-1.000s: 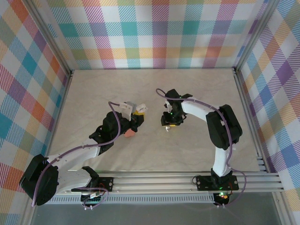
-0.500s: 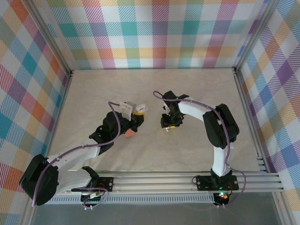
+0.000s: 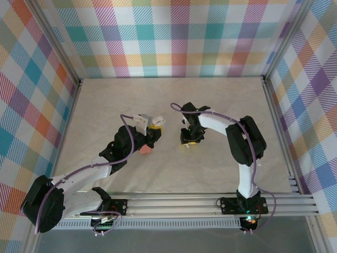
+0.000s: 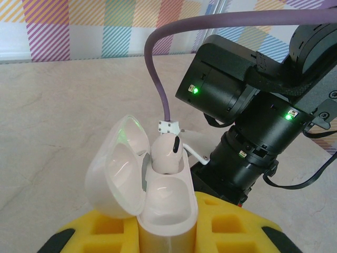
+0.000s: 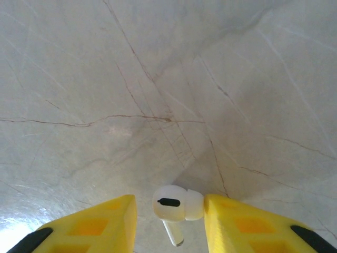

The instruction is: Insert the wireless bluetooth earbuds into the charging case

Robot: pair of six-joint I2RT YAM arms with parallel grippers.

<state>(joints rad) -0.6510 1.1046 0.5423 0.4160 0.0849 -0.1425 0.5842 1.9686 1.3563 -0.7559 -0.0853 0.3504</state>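
Right pincer [image 5: 169, 225] narrower around white earbud [image 5: 178, 203], gap one side; left pincer [image 4: 166, 232] tight on case [image 4: 169, 205].

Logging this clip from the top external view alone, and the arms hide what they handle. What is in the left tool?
Observer: The left tool is clamped on a white charging case, with its lid swung open.
Operator: Anything inside the case?
Observer: One white earbud is seated at the far side; the near slot is empty.
Operator: And the right tool?
Observer: The right tool straddles a second white earbud over the table. That bud touches one yellow finger, with a gap to the other finger.
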